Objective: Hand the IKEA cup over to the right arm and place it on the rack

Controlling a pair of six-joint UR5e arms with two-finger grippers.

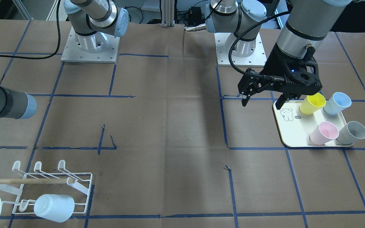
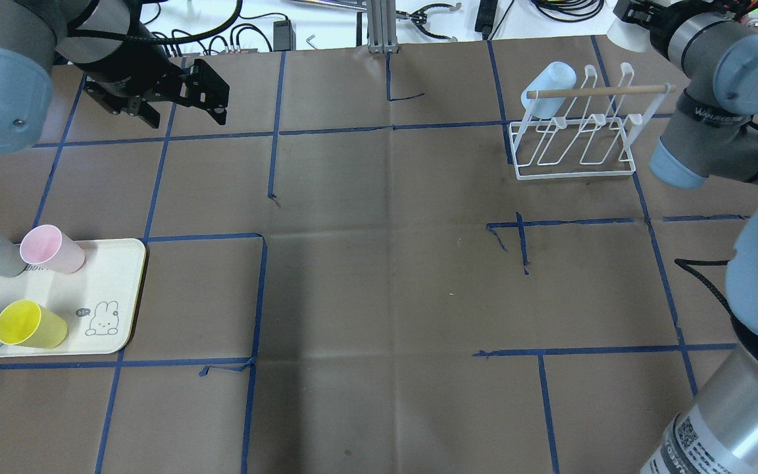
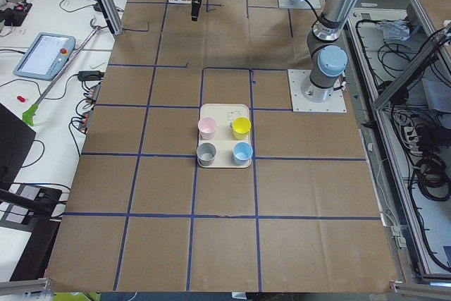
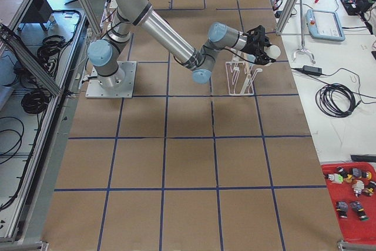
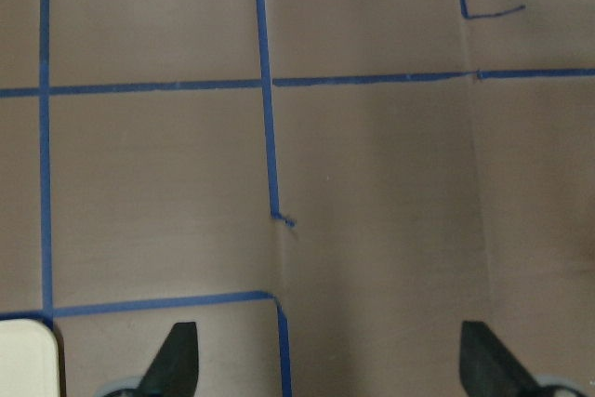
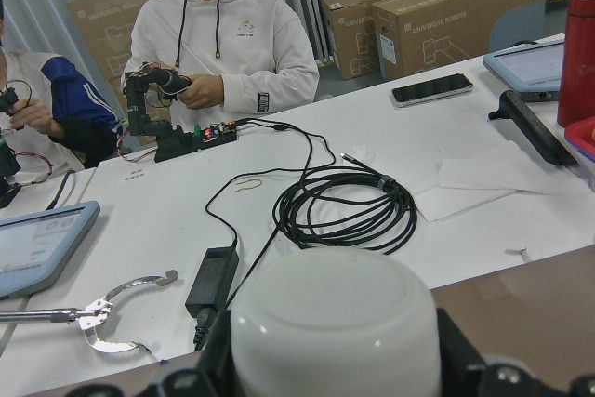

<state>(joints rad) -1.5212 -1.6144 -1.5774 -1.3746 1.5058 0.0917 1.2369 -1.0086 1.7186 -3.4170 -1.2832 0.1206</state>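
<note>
My right gripper (image 2: 630, 18) is shut on a white cup (image 2: 618, 33), held up at the far right end of the white wire rack (image 2: 573, 155). The wrist view shows the cup's bottom (image 6: 335, 323) between the fingers. A pale blue cup (image 2: 549, 80) hangs on a prong at the rack's other end, next to its wooden dowel (image 2: 599, 91). My left gripper (image 2: 185, 113) is open and empty above the table, beyond the cream tray (image 2: 116, 289). Its fingertips (image 5: 177, 355) frame bare paper.
The cream tray (image 1: 291, 133) holds yellow (image 1: 312, 104), blue (image 1: 337, 103), pink (image 1: 324, 133) and grey (image 1: 352, 133) cups. Brown paper with blue tape lines covers the table. Operators, cables and tablets are behind the far edge in the right wrist view.
</note>
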